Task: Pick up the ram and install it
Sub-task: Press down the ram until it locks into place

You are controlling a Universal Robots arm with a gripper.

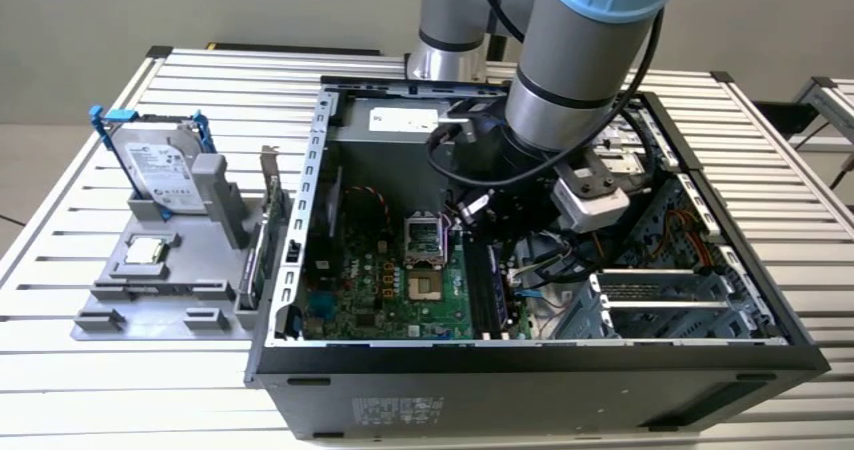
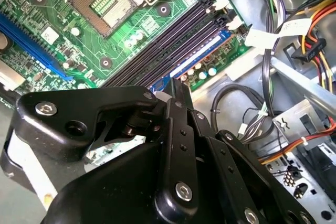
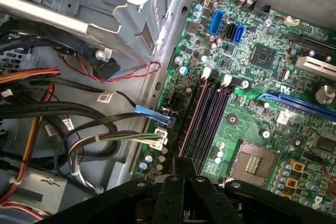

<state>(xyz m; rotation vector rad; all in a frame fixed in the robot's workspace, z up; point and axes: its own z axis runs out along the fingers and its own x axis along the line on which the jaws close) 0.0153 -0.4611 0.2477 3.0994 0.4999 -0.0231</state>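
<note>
The ram (image 1: 489,295) is a long dark stick standing on edge along the memory slot nearest the motherboard's (image 1: 380,285) edge, inside the open computer case (image 1: 534,370). Both wrist views show the ram edge-on, as a bluish strip (image 2: 197,56) and a pale purple line (image 3: 191,121) running away from the fingertips. My gripper (image 1: 485,250) reaches down into the case over it. Its black fingers come together on the stick's top edge (image 2: 176,90) (image 3: 184,163). I cannot tell how deep the stick sits in its slot. Other dark slots (image 2: 157,45) lie alongside it.
The processor socket (image 1: 422,240) lies beside the slots. Cable bundles (image 1: 574,260) and a metal drive bay (image 1: 667,295) crowd the exterior view's right of the gripper. On the table left of the case, a grey tray (image 1: 100,320) holds a hard drive (image 1: 160,165), a processor chip (image 1: 144,253) and an expansion card (image 1: 267,230).
</note>
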